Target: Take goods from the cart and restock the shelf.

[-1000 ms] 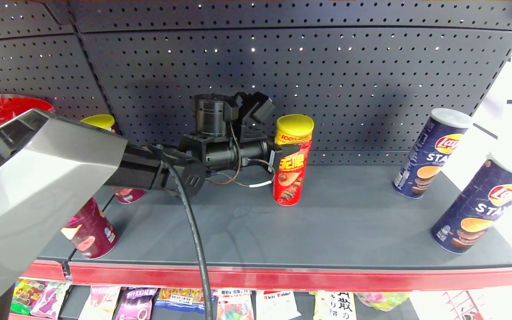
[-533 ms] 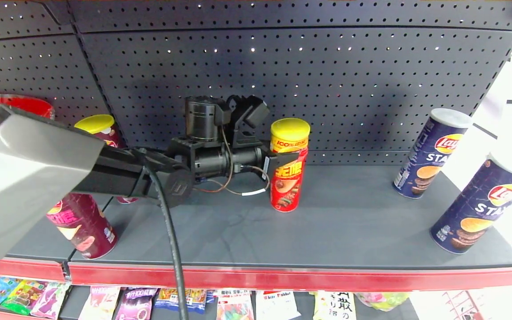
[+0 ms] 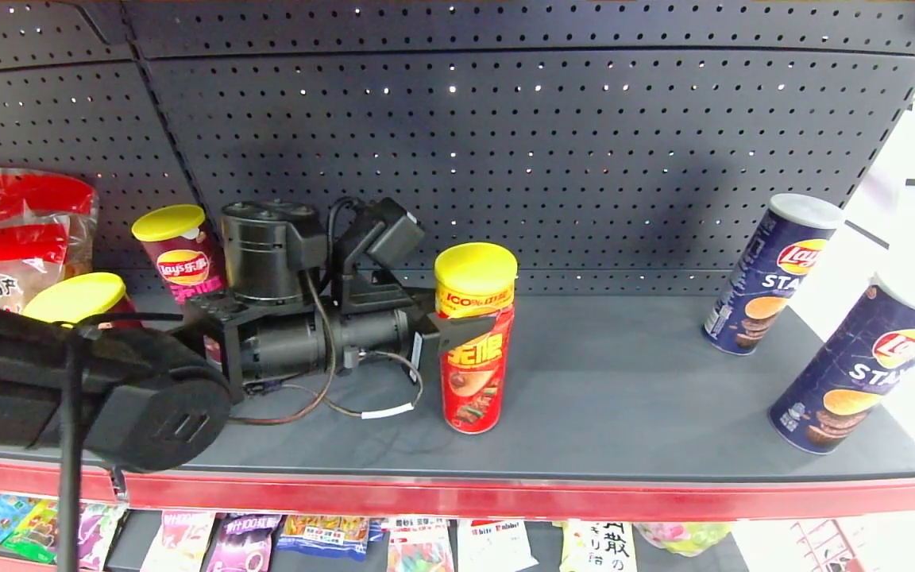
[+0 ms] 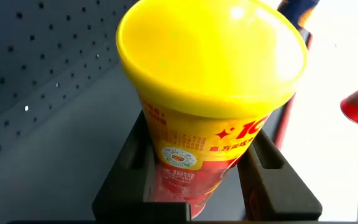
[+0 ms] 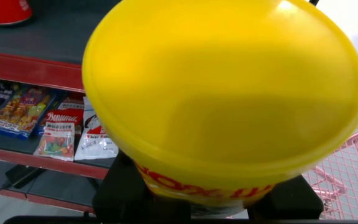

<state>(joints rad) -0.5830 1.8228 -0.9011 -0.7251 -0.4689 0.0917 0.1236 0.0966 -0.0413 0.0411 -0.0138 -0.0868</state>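
Observation:
A red chip can with a yellow lid stands upright in the middle of the dark shelf, toward the front. My left gripper is shut on it just under the lid, coming in from the left. The left wrist view looks down on this can, with a black finger on each side. My right gripper is shut on a second yellow-lidded can, which hides most of the fingers; it hangs in front of a lower shelf.
Two blue chip cans stand at the shelf's right end. Maroon cans and red bags crowd the left. Snack packets hang below the red front lip. A pink cart is beside the right gripper.
My left arm has drawn back toward the shelf's front and left, bringing the red can with it. The blue cans have stayed put.

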